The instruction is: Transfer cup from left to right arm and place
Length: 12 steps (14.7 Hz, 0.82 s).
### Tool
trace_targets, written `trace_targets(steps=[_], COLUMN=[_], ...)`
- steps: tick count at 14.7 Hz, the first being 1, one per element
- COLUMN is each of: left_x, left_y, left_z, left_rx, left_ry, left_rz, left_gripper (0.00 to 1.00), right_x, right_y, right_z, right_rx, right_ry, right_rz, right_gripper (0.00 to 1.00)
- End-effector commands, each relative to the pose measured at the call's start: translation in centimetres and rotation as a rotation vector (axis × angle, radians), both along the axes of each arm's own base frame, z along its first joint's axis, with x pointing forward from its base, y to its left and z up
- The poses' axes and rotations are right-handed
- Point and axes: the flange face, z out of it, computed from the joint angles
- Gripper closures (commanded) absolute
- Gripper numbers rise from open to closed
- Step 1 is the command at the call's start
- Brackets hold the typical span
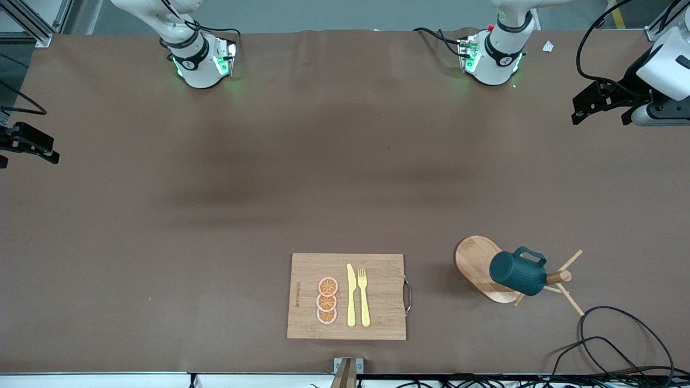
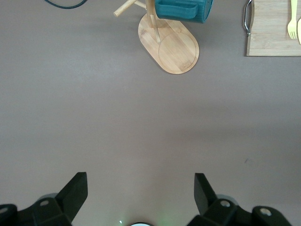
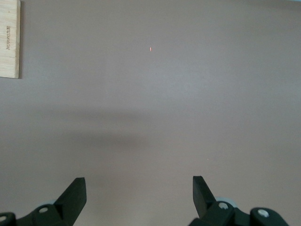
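Observation:
The dark teal ribbed cup (image 1: 517, 272) hangs tilted on a peg of a wooden mug rack (image 1: 475, 262) with an oval base, toward the left arm's end of the table and close to the front camera. The left wrist view shows the cup (image 2: 181, 10) above the rack base (image 2: 178, 51). My left gripper (image 1: 599, 118) hovers open and empty over the table's edge at the left arm's end, well away from the cup; its fingers (image 2: 75, 188) stand wide over bare cloth. My right gripper (image 1: 28, 159) hangs open and empty at the right arm's end, its fingers (image 3: 75, 193) wide apart.
A bamboo cutting board (image 1: 377, 269) with a metal handle lies near the front edge, carrying a yellow knife (image 1: 351, 295), a yellow fork (image 1: 363, 296) and three orange slices (image 1: 327, 300). Black cables (image 1: 609, 345) loop on the table near the rack. Brown cloth covers the table.

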Motion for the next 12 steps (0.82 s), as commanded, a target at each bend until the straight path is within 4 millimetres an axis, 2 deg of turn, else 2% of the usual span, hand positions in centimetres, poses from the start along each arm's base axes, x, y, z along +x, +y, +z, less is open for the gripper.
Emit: trace_targets(steps=[1, 7, 10, 12], left_x=[-0.1, 0.7, 3.3, 4.9], left_y=[0.1, -0.2, 0.0, 0.2], left_z=[0.6, 0.3, -1.6, -2.9], left_rx=[-0.017, -0.071, -0.119, -0.157], left_ry=[0.001, -0.030, -0.061, -0.068], left_rz=[-0.011, 0.014, 0.125, 0.296], left_gripper=[0.00, 0.00, 0.00, 0.00], right_x=[0.1, 0.0, 0.0, 0.0], right_y=[-0.2, -0.2, -0.2, -0.3], right_z=[0.4, 1.2, 1.2, 1.2], right_rx=[-0.004, -0.007, -0.007, -0.007], right_ry=[-0.034, -0.066, -0.066, -0.066], right_rz=[-0.007, -0.007, -0.007, -0.008], right_gripper=[0.00, 0.00, 0.00, 0.00])
